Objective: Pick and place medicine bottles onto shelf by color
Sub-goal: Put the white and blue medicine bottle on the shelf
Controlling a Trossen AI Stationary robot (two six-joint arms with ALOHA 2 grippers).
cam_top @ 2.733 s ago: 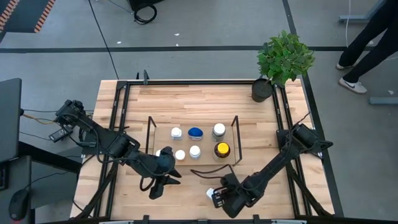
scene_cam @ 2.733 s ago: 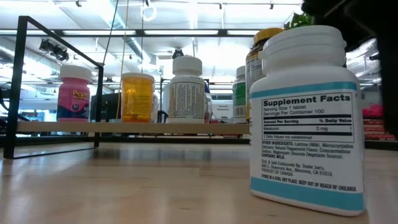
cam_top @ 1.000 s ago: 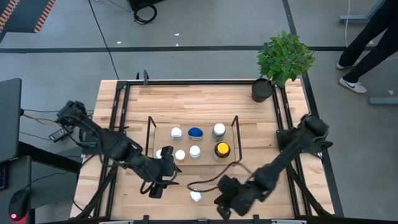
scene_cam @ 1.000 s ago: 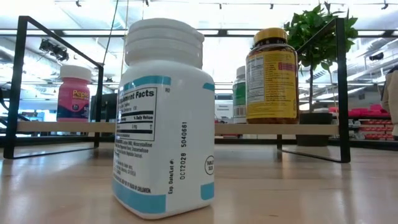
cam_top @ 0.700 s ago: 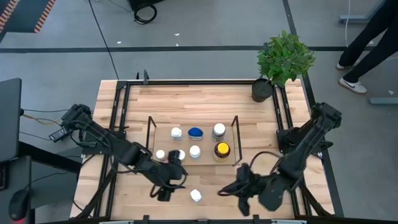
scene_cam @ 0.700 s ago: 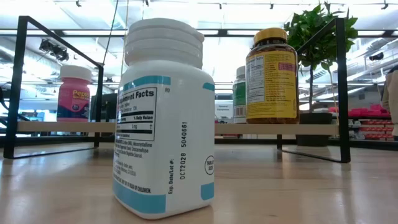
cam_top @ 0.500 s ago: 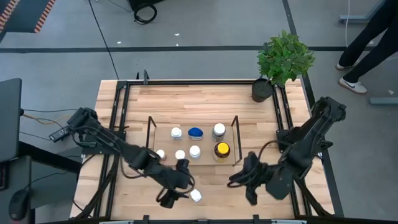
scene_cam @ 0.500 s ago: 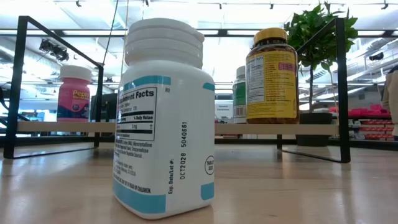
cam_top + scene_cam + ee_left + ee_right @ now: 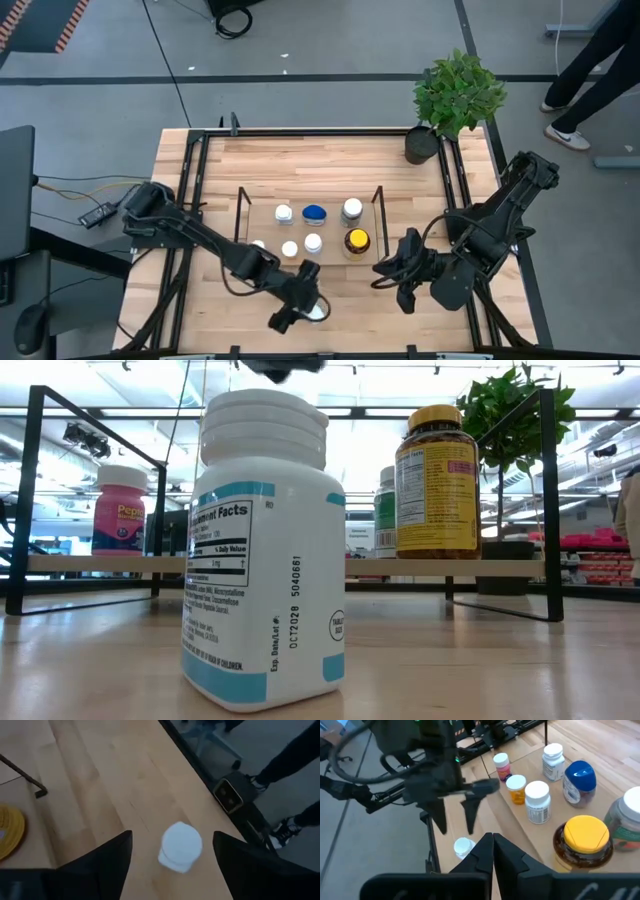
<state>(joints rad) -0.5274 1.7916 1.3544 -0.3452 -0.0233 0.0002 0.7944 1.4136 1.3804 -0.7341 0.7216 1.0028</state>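
A lone white-capped medicine bottle point(image 9: 181, 846) with a teal-banded label point(image 9: 265, 560) stands upright on its base on the table, near the front edge. My left gripper point(image 9: 172, 865) hovers above it, open, one finger on each side of the cap and touching nothing; the right wrist view shows it point(image 9: 455, 817) well above the bottle point(image 9: 464, 846). My right gripper point(image 9: 492, 845) is shut and empty, raised to the right of the shelf point(image 9: 379, 225). On the shelf stand several bottles, among them a blue-capped one point(image 9: 580, 777) and an amber one with a yellow cap point(image 9: 585, 837).
A potted plant point(image 9: 455, 95) stands at the far right corner. A black frame point(image 9: 190, 200) edges the table. A person's legs point(image 9: 600, 60) show on the floor beyond the right side. Bare wood lies between the shelf and the near edge.
My left gripper has swung toward the table's near right and come down over the lone white bottle. My right gripper has risen and drawn away from that bottle toward the right, rolling as it went. The bottle has stayed upright but has shifted to the left and turned.
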